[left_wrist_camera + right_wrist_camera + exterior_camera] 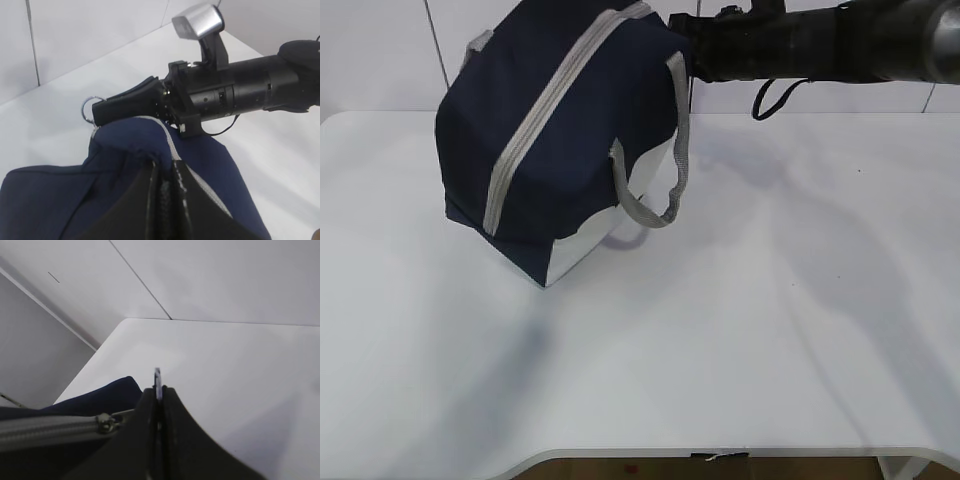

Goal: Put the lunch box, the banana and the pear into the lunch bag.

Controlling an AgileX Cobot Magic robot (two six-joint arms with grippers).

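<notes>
White surface (740, 330) below; lunch bag (560, 130) tipped at 11 o'clock, zipped; right gripper (157, 405) clenched on ring pull (157, 376), left gripper (165, 200) pinching fabric, likely for steadying; no food showing.

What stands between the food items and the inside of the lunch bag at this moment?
The closed grey zipper across the top of the lunch bag blocks the way in. The right gripper is shut on the ring pull at its far end; the left gripper pinches the bag's fabric. No food is visible.
</notes>
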